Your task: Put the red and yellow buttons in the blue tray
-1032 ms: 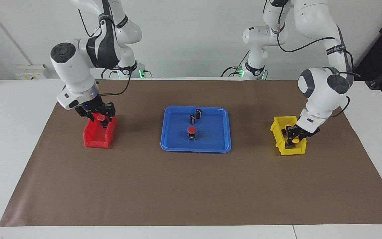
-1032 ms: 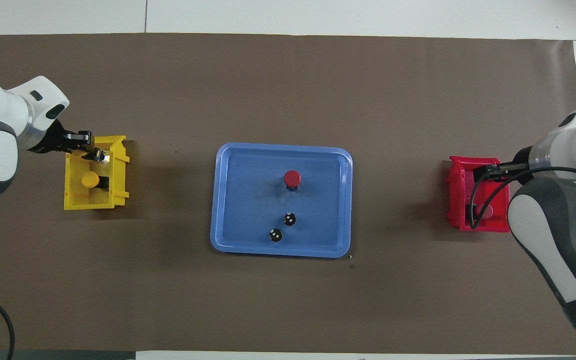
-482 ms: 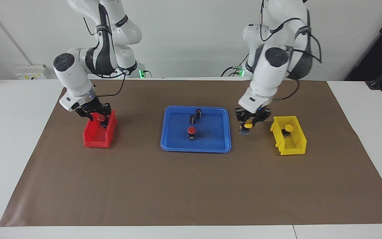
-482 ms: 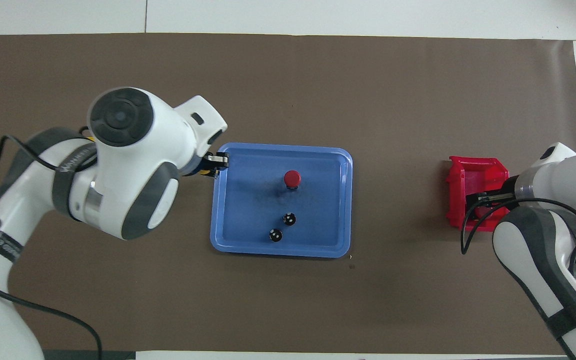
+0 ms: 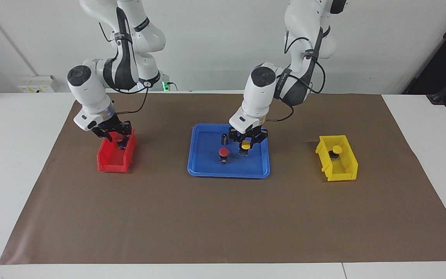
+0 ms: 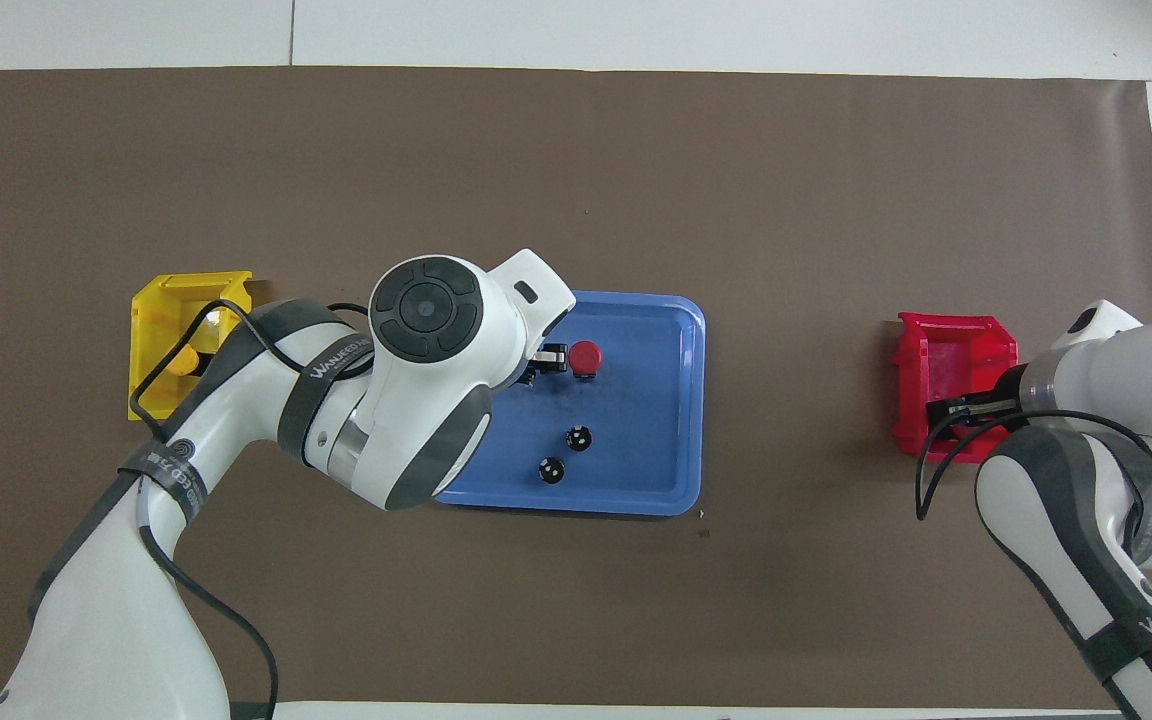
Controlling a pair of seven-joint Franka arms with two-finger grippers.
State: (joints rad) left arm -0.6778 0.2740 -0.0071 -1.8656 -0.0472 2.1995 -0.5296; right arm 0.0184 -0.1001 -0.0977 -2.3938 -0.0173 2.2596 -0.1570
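A: Left claw [image 5: 247, 142] is sitting over the blue tray [image 5: 203, 170], clamped on a yellow button [image 5: 245, 145], cap up. Why so low?

B: I'd say it's setting the button down upright, just beside the red button [image 5: 223, 152] already standing in the tray, toward the left arm's end of the worktop. Keeping it vertical probably stops it tipping on release.

A: Is it touching the tray floor?

B: Can't tell. The base looks at or just above it in the facing view. In the overhead view the arm is covering it.

A: Two dark cylinders [image 5: 225, 138] in the tray too, nearer to the robots than the red button.

B: Not task items. They're taking up that part of the tray, so the drop spot beside the red button makes sense.

A: Right claw [image 5: 117, 136]?

B: It's hanging at the red bin [image 5: 108, 162], at the bin's end nearer the robots, fingers around the second red button [image 5: 119, 138]. They're narrowing but I can't tell if they're gripping it yet. The button is sitting at rim height, in or just above the bin.

A: The other yellow button [image 5: 337, 149]?

B: Sitting in the yellow bin [image 5: 343, 172], untouched, at the left arm's end of the worktop.

A: Progress?

B: One red in, one yellow arriving, two to go, by my reading.
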